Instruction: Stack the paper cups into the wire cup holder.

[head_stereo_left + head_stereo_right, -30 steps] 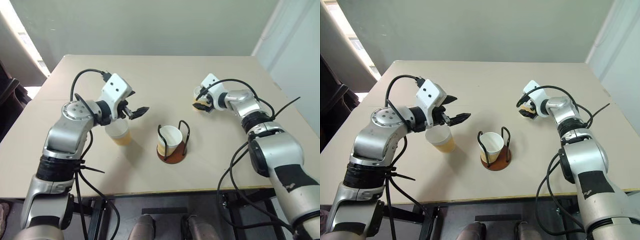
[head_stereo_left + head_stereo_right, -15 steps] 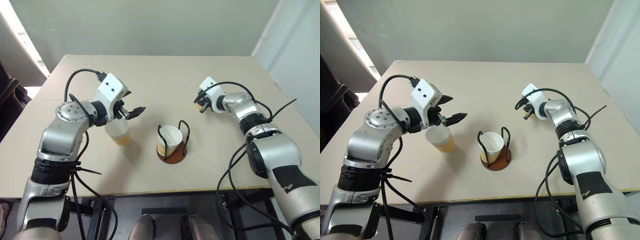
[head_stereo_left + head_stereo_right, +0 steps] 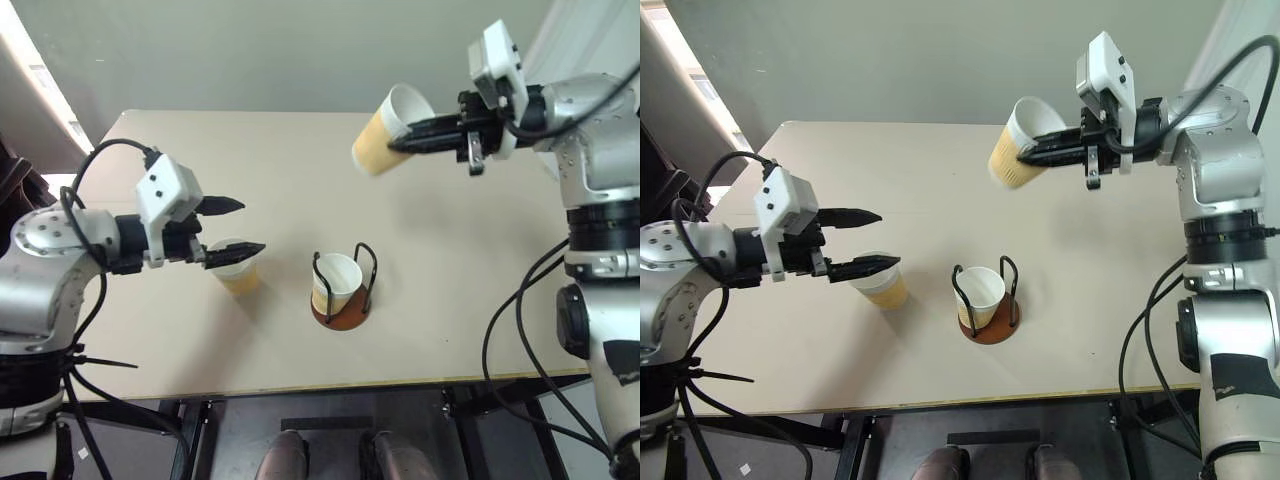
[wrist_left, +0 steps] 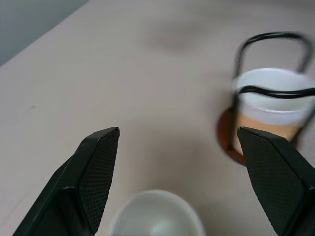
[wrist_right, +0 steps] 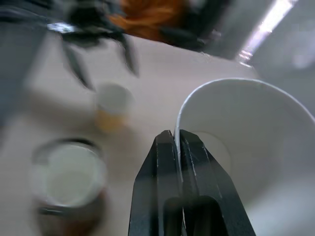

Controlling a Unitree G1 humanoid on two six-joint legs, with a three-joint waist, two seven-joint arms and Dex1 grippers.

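Cup (image 3: 383,140) newly aloft over table (image 3: 450,280)

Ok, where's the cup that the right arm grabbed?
In the head views the lifted cup hangs tilted in the air over the far right part of the table, pinched at its rim by the right claw, well above the wire cup holder.

I see one pale yellow-orange paper cup (image 3: 337,284) inside the black-wire cup holder (image 3: 343,310) near the beige table's (image 3: 300,150) front edge, another cup (image 3: 236,266) to its left.
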